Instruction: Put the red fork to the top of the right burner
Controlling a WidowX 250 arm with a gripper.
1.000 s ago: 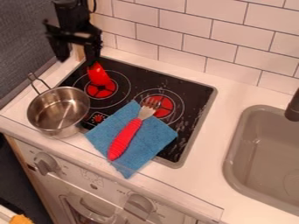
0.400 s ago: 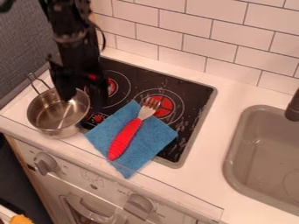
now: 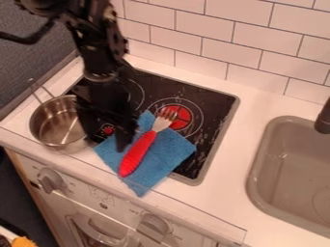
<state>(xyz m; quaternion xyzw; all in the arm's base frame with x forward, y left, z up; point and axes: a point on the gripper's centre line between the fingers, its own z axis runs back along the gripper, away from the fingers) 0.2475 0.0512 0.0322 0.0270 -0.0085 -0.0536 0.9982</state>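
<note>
Lying just right of the jaws (how open, I cannot tell), the red fork [image 3: 139,153] is ungripped.

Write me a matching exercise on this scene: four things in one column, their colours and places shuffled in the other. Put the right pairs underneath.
1. Fork
2. Pot
3. Cloth
4. Sink

A. Silvery, left of the cloth
B. Grey, on the right side of the view
C. Red-handled, lying on the cloth
D. Blue, underneath the fork

Pairs: 1-C, 2-A, 3-D, 4-B
</note>
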